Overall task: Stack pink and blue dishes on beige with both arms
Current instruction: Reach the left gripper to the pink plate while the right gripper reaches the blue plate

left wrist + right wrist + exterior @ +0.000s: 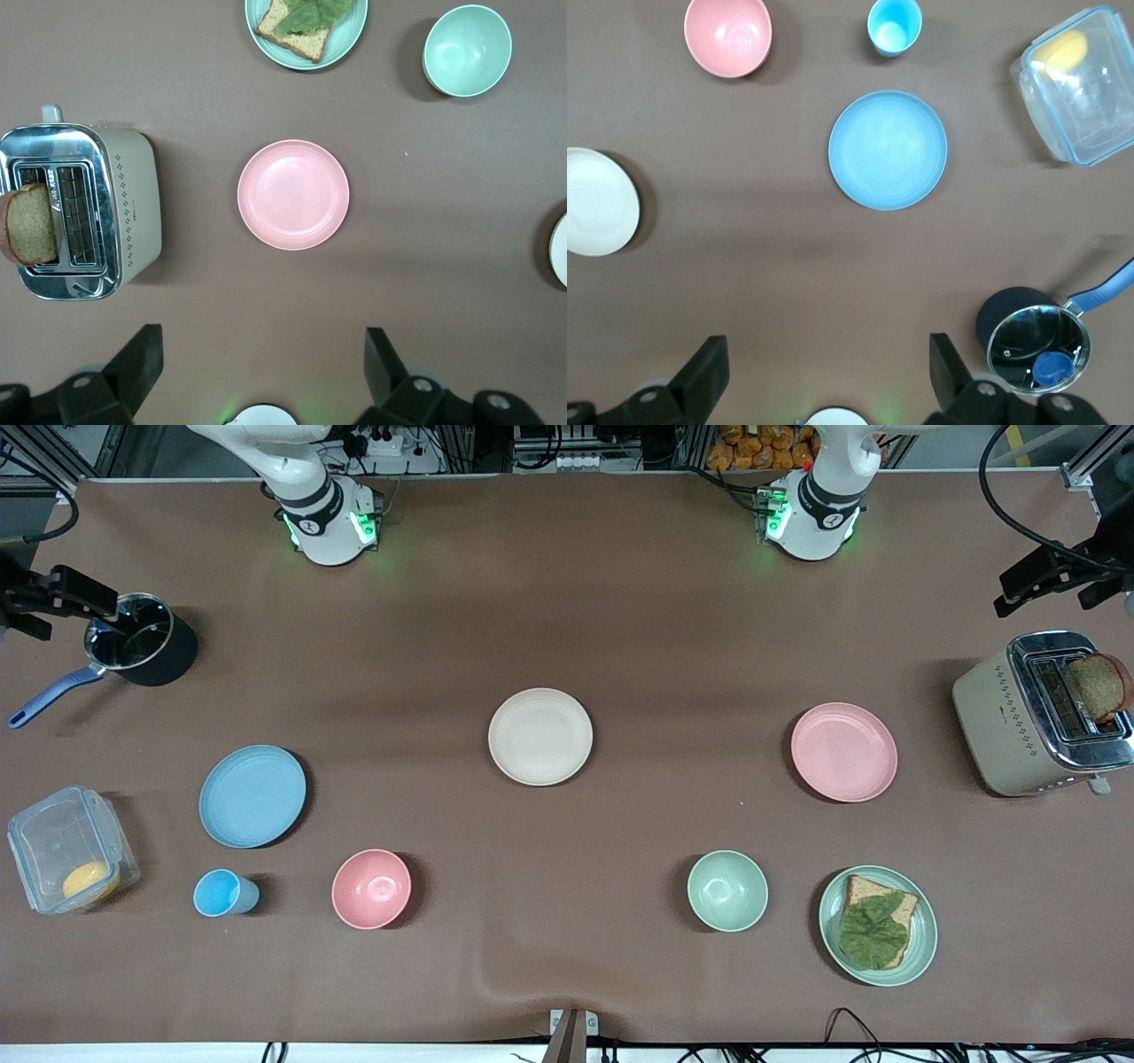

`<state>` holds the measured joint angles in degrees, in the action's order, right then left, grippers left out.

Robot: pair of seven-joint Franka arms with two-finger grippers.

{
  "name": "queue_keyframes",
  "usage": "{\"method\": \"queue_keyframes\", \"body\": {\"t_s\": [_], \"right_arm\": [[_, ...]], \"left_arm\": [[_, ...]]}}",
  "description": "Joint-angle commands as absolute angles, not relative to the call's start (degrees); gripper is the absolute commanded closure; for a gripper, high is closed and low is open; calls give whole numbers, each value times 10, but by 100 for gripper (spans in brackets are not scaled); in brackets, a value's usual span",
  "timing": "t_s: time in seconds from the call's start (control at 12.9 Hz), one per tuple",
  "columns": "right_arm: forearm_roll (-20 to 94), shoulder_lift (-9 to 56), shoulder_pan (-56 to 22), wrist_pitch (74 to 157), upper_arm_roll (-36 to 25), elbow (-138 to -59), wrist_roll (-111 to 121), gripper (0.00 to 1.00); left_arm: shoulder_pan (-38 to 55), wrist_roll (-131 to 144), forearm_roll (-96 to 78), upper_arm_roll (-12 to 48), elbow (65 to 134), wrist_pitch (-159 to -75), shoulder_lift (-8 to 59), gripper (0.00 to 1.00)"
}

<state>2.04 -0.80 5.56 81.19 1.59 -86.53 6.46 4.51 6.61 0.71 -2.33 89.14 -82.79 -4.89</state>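
Observation:
The beige plate (pixel 539 736) lies at the table's middle. The pink plate (pixel 843 751) (pixel 293 194) lies toward the left arm's end, and the blue plate (pixel 252 795) (pixel 888 150) toward the right arm's end. Both hands are at the edges of the front view. In the left wrist view my left gripper (pixel 263 359) hangs open high over bare table near its base, apart from the pink plate. My right gripper (pixel 826 361) hangs open the same way, apart from the blue plate. Nothing sits between either pair of fingers.
A toaster (pixel 1041 713) with bread stands at the left arm's end. Nearer the front camera sit a green plate with bread (pixel 877 926), green bowl (pixel 727 890), pink bowl (pixel 371 888), blue cup (pixel 225 893) and clear container (pixel 71 849). A black pot (pixel 142 646) stands at the right arm's end.

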Motion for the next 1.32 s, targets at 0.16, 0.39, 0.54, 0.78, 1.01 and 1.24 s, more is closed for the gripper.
{"method": "queue_keyframes", "body": {"t_s": [0.16, 0.39, 0.54, 0.78, 1.01, 1.24], "right_arm": [[27, -20, 65, 876, 24, -904, 74, 0], [26, -18, 66, 870, 24, -905, 76, 0], [25, -7, 69, 880, 24, -931, 75, 0], [2, 36, 73, 890, 24, -933, 75, 0], [-7, 83, 102, 925, 24, -934, 82, 0], [-4, 112, 110, 940, 24, -934, 85, 0]], "left_arm": [[44, 56, 30, -21, 887, -818, -48, 0], [43, 61, 31, -19, 896, -818, -26, 0], [40, 61, 39, -19, 903, -840, 10, 0], [26, 60, 62, -20, 1010, -973, 18, 0], [-13, 51, 55, -19, 1069, -1064, 56, 0], [-34, 47, 51, -19, 1155, -1168, 82, 0]]}}
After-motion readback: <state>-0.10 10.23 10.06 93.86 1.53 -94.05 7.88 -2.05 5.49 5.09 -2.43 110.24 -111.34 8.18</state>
